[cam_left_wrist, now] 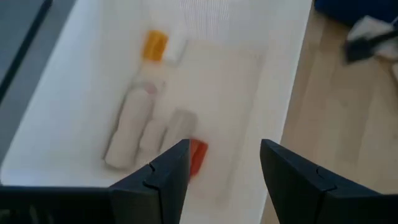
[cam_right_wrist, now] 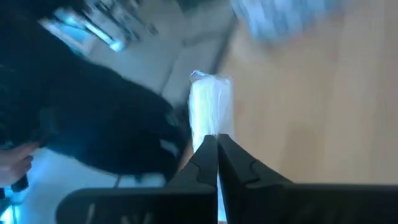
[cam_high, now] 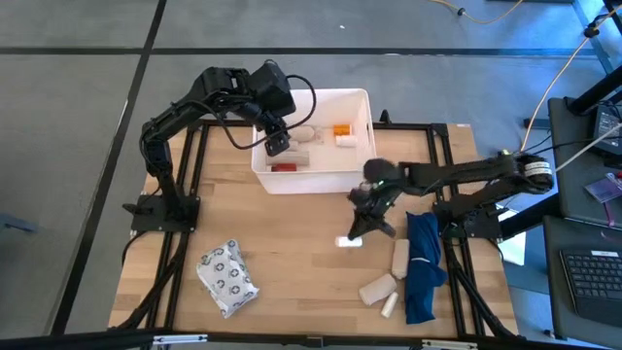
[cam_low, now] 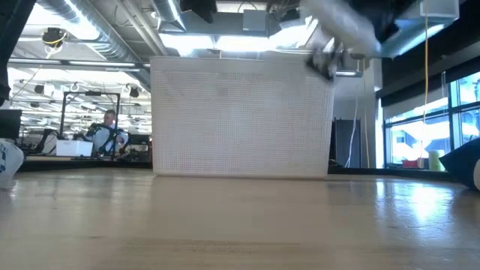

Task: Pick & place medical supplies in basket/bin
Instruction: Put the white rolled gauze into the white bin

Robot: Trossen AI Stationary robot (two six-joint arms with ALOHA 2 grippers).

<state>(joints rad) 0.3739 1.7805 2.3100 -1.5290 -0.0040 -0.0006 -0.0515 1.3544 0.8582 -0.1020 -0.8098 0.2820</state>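
— Status of the left gripper point(cam_high: 276, 142)?
— I see it over the white plastic tub point(cam_high: 362, 177), fingers spread, empty.
— Right gripper point(cam_high: 356, 236)?
— Mine pinches a clear-wrapped white packet point(cam_right_wrist: 209, 109) above the wooden table point(cam_high: 292, 253).

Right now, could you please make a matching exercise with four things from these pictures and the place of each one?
Things:
1. left gripper
2. right gripper
3. grey packet
4. orange bottle

Places:
A. lying inside the white bin
B. open, above the bin
C. on the table, beside the left arm's side rail
D. shut on a white packet, over the table

Pairs: 1-B, 2-D, 3-C, 4-A
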